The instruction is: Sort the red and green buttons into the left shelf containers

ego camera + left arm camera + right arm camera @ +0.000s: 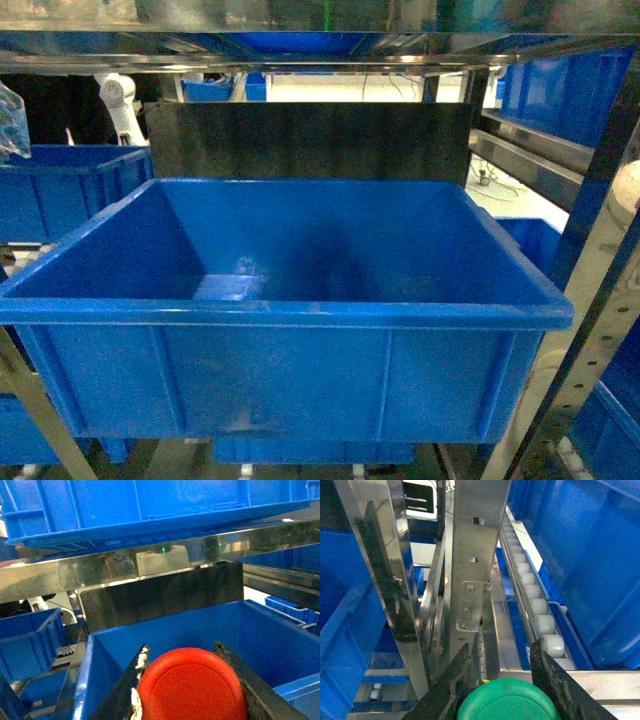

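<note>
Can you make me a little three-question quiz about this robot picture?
1. True or false: the left claw holds a green button.
2. The right claw holds which colour button? A red, B green, C yellow.
3. Fill in: the left claw's button hangs over a blue ____.

Key: 1 false, its button is red. 2 B, the green button. 3 bin.

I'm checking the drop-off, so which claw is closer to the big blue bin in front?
Left. The left claw, holding the red button, faces the big blue bin. The right claw, gripping the green button, faces shelf uprights and rollers instead.
</note>
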Controlling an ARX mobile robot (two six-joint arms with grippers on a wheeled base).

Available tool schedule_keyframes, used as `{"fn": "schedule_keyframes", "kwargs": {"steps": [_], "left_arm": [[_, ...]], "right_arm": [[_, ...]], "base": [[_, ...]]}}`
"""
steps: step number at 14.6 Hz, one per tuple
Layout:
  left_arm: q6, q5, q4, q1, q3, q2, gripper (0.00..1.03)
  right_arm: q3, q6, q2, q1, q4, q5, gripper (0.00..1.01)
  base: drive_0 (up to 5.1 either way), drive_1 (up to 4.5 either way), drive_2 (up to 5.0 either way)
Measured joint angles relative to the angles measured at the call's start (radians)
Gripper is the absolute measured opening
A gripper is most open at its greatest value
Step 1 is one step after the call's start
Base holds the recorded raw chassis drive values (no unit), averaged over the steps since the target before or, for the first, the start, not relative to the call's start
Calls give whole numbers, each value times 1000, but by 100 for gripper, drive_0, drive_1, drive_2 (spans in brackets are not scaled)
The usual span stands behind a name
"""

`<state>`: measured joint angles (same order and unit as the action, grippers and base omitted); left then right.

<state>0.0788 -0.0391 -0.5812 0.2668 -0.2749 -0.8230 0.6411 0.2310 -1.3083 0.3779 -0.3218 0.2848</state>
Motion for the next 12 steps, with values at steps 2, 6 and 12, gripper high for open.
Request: {"fn": "schedule_keyframes", "kwargs": {"steps": [2, 6, 12], "left_arm": [[0, 2, -2, 3, 0, 2, 32], [0, -6, 2, -3, 0, 1, 32], [0, 4, -4, 3, 0, 5, 32]], "right_arm": [[0, 0, 2, 3, -5, -4, 31], [0, 0, 3, 5, -8, -6, 31], [24, 11, -31, -45, -27, -29, 31]], "base": [[-248, 163, 73], [-111, 101, 32], [0, 0, 0]]}}
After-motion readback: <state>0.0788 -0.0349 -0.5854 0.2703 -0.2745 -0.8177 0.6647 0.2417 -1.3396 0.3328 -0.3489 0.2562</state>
